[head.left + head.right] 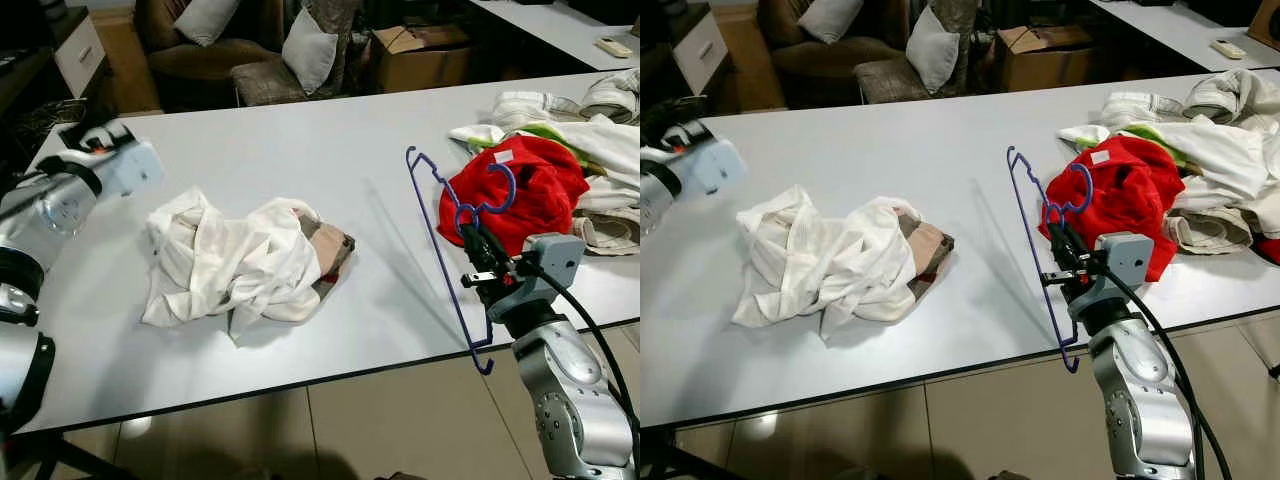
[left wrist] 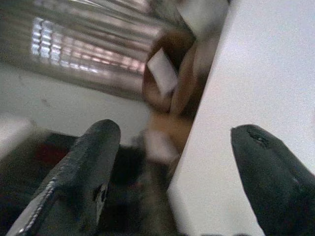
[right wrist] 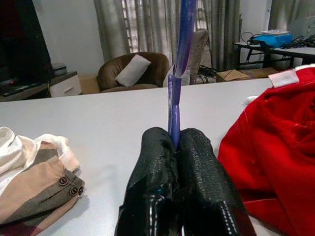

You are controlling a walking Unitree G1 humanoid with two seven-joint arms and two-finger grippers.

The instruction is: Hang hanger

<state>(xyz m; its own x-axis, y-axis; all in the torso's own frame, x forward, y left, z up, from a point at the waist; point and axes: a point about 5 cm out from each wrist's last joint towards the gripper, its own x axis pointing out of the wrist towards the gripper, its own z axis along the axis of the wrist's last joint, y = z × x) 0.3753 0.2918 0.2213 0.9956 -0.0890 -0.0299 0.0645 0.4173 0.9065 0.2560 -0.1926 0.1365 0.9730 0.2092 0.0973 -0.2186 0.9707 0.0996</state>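
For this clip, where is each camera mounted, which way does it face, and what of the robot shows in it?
Left eye view: head camera, looking forward and down at the white table; both silver arms show.
Right eye view: the stereo twin, same scene: thin blue wire hanger, crumpled red garment, cream shirt heap.
Left wrist view: looks along the open left claw past the table edge, blurred.
Right wrist view: looks along the right claw, shut on the hanger.
Shared: right wrist and eye views show hanger, red garment, cream heap.
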